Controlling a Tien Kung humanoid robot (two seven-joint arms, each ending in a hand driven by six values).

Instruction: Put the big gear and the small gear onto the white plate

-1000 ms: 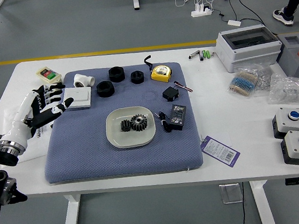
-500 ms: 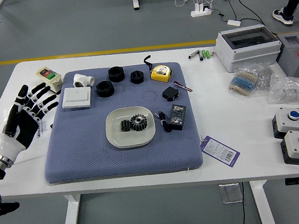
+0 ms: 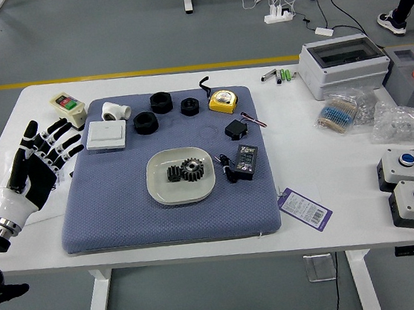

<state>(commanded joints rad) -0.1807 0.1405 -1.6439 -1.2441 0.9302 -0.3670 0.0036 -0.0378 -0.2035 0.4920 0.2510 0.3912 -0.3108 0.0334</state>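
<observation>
White plate (image 3: 182, 194), in from the surface's (image 3: 356, 216) near edge, and both are aboard: small gear (image 3: 173, 174) left, big gear (image 3: 192, 169) right! By the left edge, the left hand (image 3: 40, 170) is wide open, holding nothing.

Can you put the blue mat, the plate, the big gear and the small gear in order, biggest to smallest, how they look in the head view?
1. Blue mat
2. Plate
3. Big gear
4. Small gear
</observation>
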